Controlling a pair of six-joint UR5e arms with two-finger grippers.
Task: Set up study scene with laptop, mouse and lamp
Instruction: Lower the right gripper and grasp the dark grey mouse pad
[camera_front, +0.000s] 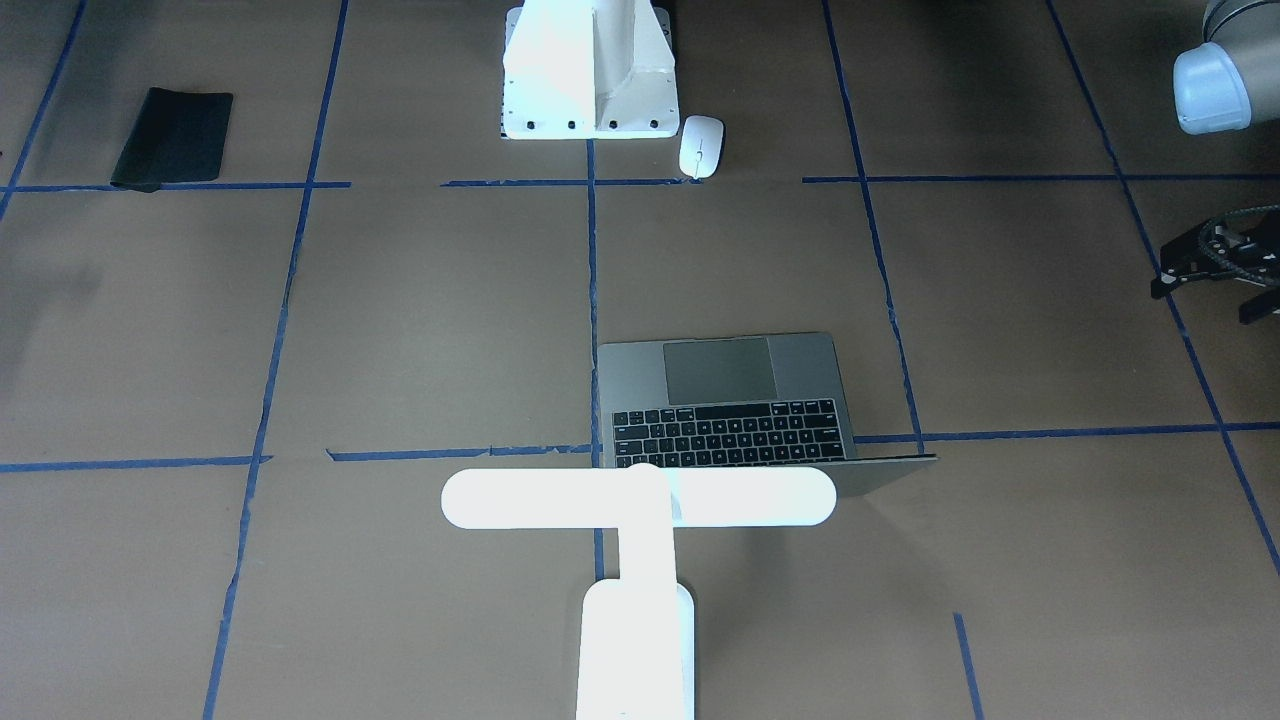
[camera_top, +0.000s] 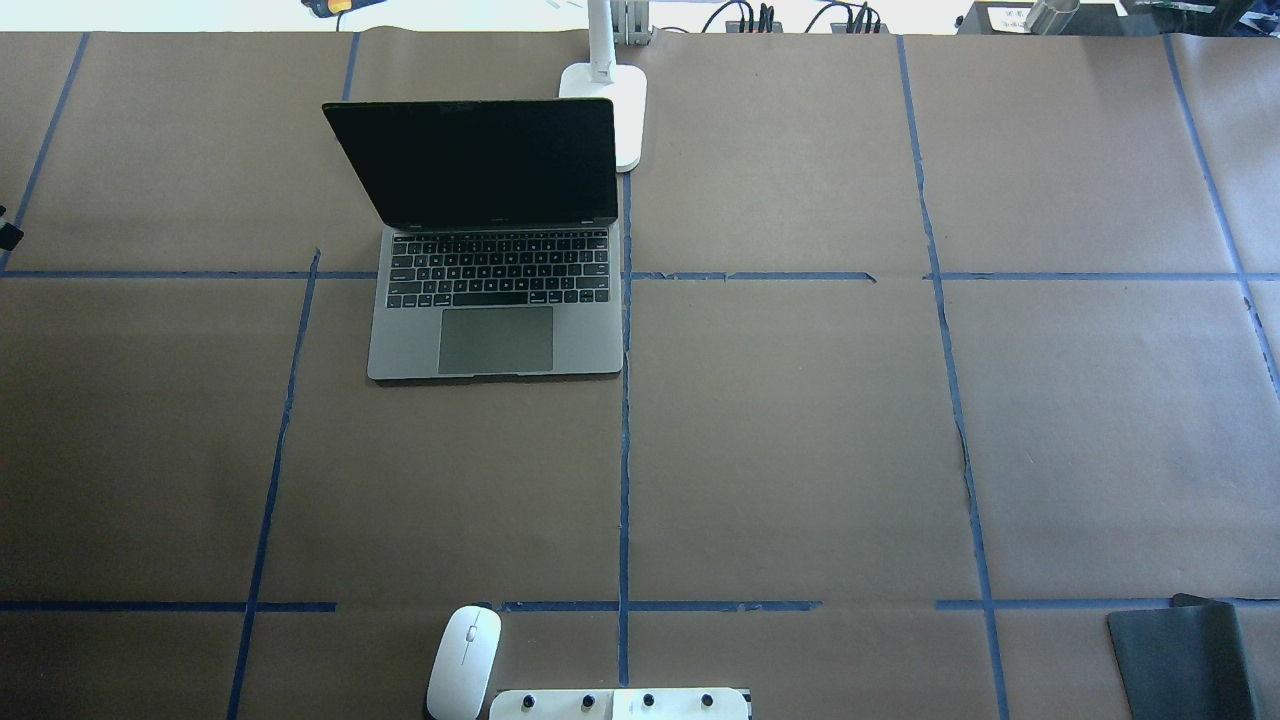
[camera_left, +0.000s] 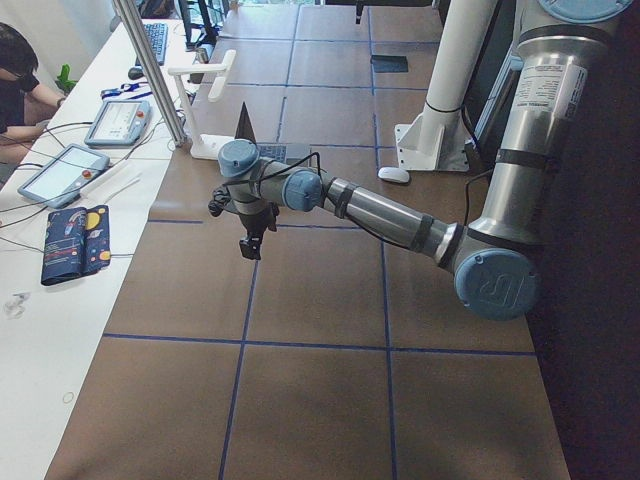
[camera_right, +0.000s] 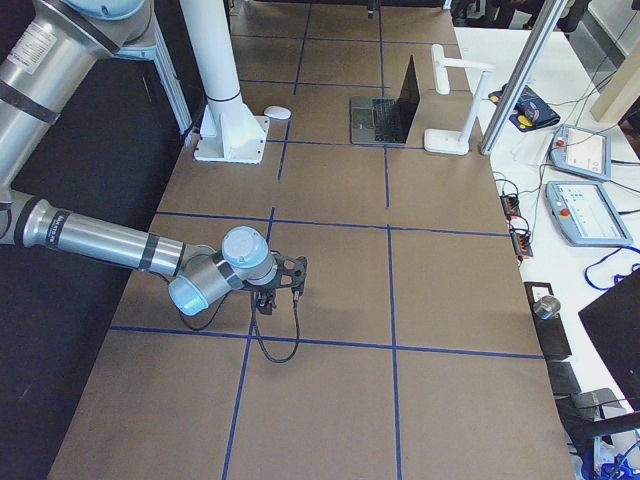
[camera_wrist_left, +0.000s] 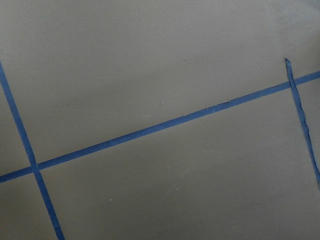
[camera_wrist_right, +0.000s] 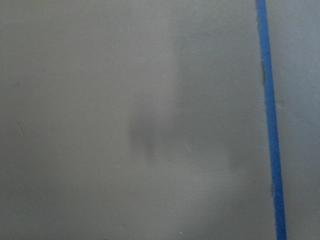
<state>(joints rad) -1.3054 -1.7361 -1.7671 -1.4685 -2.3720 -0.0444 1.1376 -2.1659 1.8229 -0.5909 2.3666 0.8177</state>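
The laptop (camera_front: 725, 400) stands open on the brown table, its dark screen (camera_top: 480, 165) upright and facing the robot. The white lamp (camera_front: 640, 498) stands just behind the laptop, with its bar head over the top edge of the lid and its base (camera_top: 612, 100) on the table's far side. The white mouse (camera_top: 463, 660) lies beside the robot's pedestal. My left gripper (camera_front: 1215, 270) hangs above bare table well off to the laptop's side; it is open. My right gripper (camera_right: 268, 300) hovers over bare table far from all three; it is open.
A white bolted pedestal (camera_front: 590, 80) stands at the robot's edge of the table next to the mouse. A black rectangular pad (camera_top: 1185, 660) lies near the robot's right corner. Blue tape lines grid the table. Both wrist views show only paper and tape.
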